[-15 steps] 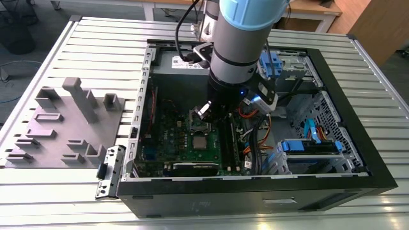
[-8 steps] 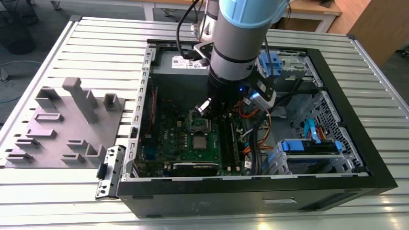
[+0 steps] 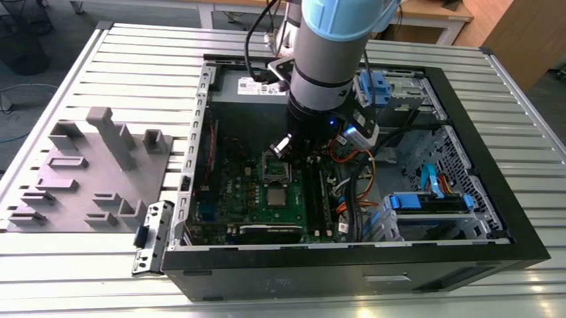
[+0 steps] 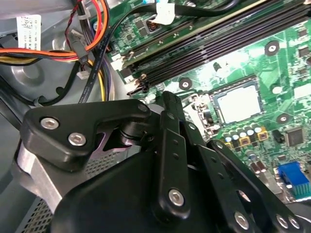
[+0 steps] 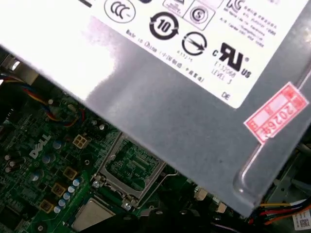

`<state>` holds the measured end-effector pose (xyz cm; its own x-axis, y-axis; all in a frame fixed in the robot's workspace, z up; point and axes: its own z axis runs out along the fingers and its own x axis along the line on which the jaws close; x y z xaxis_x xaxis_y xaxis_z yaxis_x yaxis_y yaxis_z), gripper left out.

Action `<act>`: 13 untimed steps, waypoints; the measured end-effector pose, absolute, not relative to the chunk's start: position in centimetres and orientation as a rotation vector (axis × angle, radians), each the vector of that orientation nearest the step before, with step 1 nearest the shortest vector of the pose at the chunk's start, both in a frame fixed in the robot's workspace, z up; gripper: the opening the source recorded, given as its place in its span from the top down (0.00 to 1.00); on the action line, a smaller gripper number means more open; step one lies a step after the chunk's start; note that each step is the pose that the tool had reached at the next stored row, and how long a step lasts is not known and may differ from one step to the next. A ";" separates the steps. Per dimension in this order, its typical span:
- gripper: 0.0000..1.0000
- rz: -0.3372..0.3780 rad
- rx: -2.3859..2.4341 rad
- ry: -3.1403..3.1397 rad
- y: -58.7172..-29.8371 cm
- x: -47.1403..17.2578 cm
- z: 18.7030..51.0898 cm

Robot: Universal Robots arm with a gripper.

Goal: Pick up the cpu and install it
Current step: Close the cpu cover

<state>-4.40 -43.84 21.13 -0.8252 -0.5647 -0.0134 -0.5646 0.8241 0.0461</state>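
Slatted metal table (image 3: pixel 132 59), open computer case (image 3: pixel 354 271) on it, grey moulded fixture (image 3: pixel 79 189) beside

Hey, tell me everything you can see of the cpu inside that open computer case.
The cpu is a small flat square chip with a silvery-grey, metallic-looking top. It lies flat, top up, on the green motherboard, ringed by a dark square surround that looks like its socket. A hinged metal frame lies open right beside it, not over it. Nothing rests on its top. In the second wrist view the cpu looks plain and pale. Whether it is fully seated cannot be told.
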 end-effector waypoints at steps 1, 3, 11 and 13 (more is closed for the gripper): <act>0.89 -0.078 0.929 -3.000 -43.8 -4.4 21.0; 0.89 -0.080 0.929 -3.000 -43.7 -4.4 20.9; 0.89 -0.080 0.929 -3.000 -43.3 -4.6 20.6; 0.89 -0.080 0.929 -3.000 -43.3 -4.6 20.6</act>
